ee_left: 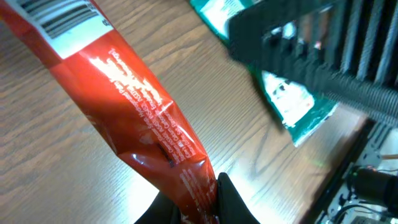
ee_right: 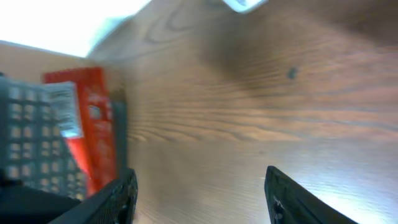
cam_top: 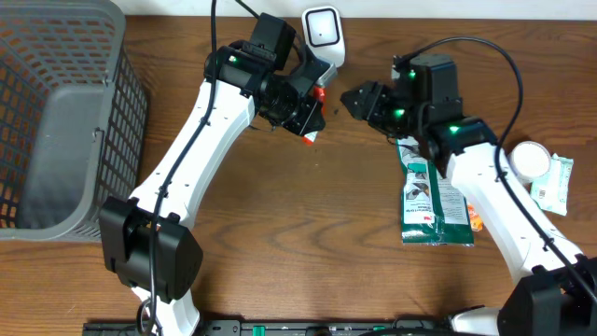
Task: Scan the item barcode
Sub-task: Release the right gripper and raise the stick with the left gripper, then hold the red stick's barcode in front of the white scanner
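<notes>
Beside the white barcode scanner [cam_top: 323, 33], the left end effector [ee_left: 198, 202] pinched the red packet [ee_left: 137, 106] by one end above the desk [cam_top: 280, 233], apparently to present its barcode label [ee_left: 65, 22]; the right end effector [ee_right: 199, 190] gaped wide and empty.

Bright light — glare on red packet [ee_left: 134, 93] and table [ee_left: 261, 168]; right wrist view blurred

Overhead looks straight down on the whole table [cam_top: 280, 215]. Left wrist sits close above the red pack [ee_left: 137, 106], facing the table. Right wrist, low over the wood, shares that pack.
</notes>
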{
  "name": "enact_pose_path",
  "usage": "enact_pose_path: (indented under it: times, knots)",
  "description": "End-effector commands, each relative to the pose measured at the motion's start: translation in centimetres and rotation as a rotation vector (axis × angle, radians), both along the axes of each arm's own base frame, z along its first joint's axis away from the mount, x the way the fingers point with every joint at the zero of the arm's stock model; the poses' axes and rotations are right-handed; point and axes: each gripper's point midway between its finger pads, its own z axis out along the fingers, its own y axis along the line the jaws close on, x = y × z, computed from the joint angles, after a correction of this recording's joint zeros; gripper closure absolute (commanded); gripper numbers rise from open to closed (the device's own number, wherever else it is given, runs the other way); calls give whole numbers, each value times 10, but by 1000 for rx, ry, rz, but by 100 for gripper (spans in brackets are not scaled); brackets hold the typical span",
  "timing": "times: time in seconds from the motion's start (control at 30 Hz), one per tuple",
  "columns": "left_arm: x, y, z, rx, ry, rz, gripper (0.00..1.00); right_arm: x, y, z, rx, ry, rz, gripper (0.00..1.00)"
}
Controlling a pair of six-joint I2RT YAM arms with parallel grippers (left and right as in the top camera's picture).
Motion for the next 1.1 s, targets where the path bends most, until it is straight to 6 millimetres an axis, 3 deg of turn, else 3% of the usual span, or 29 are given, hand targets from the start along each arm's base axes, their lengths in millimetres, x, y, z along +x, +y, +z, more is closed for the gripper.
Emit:
enact_pose_path:
  times: [0.0,0.23,0.37,0.53,0.8,1.07]
  knots:
    - [3,18,-9,118,-34,26,93,-9,-16,-2,-88,-34,75,38]
    - [17,47,-22,420,-168,84,93,-31,-40,-31,-241,49,128,31]
    - [33,65,-12,698,-362,110,93,-43,-70,-51,-416,117,93,22]
    - [38,42,-3,737,-496,-28,93,-51,-79,-58,-465,162,86,1]
    - [56,24,10,746,-650,-174,93,-62,-81,-63,-493,190,131,1]
    - [100,26,54,878,-914,-152,93,-72,-83,-67,-499,234,142,1]
